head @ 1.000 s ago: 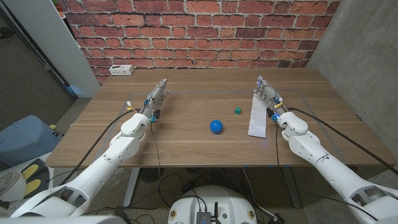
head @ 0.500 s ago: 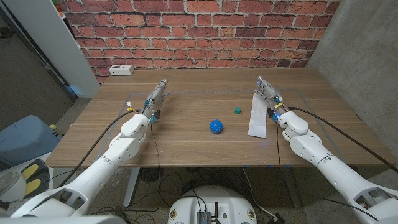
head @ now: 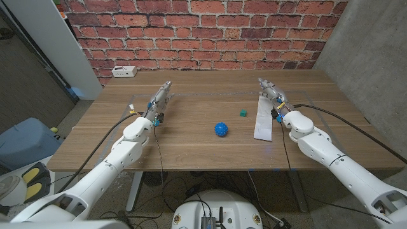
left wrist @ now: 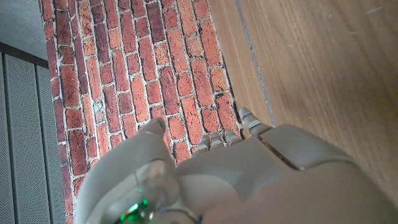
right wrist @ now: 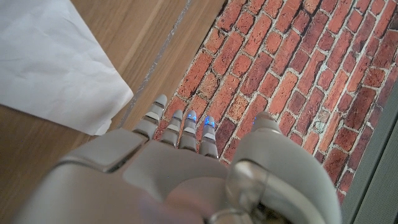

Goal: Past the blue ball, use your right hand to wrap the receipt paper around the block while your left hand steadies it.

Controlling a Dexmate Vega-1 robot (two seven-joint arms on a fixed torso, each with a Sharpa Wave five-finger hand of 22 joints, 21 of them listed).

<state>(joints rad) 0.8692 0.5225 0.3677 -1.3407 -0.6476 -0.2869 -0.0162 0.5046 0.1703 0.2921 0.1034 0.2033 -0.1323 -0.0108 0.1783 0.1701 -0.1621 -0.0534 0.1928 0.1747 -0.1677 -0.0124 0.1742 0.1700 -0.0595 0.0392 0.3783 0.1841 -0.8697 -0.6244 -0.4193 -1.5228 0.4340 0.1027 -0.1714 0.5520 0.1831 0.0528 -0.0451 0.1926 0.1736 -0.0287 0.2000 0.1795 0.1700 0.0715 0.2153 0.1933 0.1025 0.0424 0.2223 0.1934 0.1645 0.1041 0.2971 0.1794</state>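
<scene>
We're seeing the right hand [head: 269,94], empty and fingers extended, shifting left over the receipt paper [head: 262,119]; left hand [head: 161,98] staying empty, wrap just starting.

One wooden table [head: 191,137] carries one blue ball [head: 220,129], one small green block [head: 243,112], and one strip of white receipt paper [head: 262,118]. One white box [head: 123,71] sits at the table's far left corner. Two robot hands are present: one left hand [head: 160,99] and one right hand [head: 271,93], each with fingers extended and nothing in it.
</scene>
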